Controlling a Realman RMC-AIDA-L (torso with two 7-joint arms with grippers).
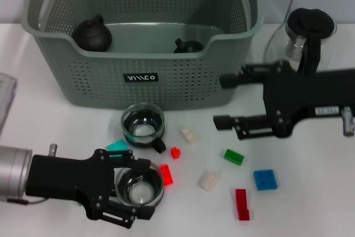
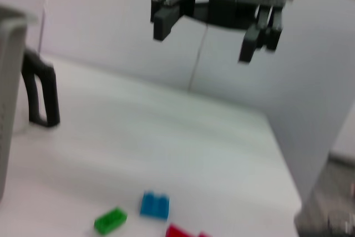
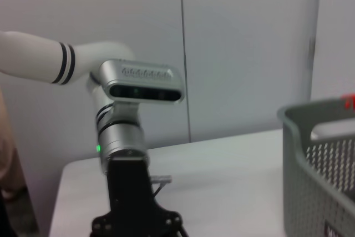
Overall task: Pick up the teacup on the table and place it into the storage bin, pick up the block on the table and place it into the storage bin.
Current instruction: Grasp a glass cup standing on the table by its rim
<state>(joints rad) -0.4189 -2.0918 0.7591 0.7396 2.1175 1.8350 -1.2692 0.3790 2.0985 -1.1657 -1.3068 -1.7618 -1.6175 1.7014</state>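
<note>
A glass teacup (image 1: 138, 187) sits below the fingers of my left gripper (image 1: 145, 188) near the front edge of the table, and the gripper is open above it. A second glass teacup (image 1: 143, 125) with a black handle stands on the table just before the storage bin (image 1: 138, 76), a grey-green perforated basket. Small blocks lie around: teal (image 1: 117, 145), red (image 1: 165, 174), cream (image 1: 209, 180), green (image 1: 233, 156), blue (image 1: 265, 180). My right gripper (image 1: 222, 99) hovers open to the right of the bin, holding nothing; the left wrist view shows the right gripper (image 2: 202, 40) in the air.
Two black teapot-like things (image 1: 91, 34) lie inside the bin. A glass carafe (image 1: 308, 34) with a black lid stands at the back right. More blocks, dark red (image 1: 242, 203) and cream (image 1: 189, 135), lie on the table. The right wrist view shows the bin wall (image 3: 321, 176).
</note>
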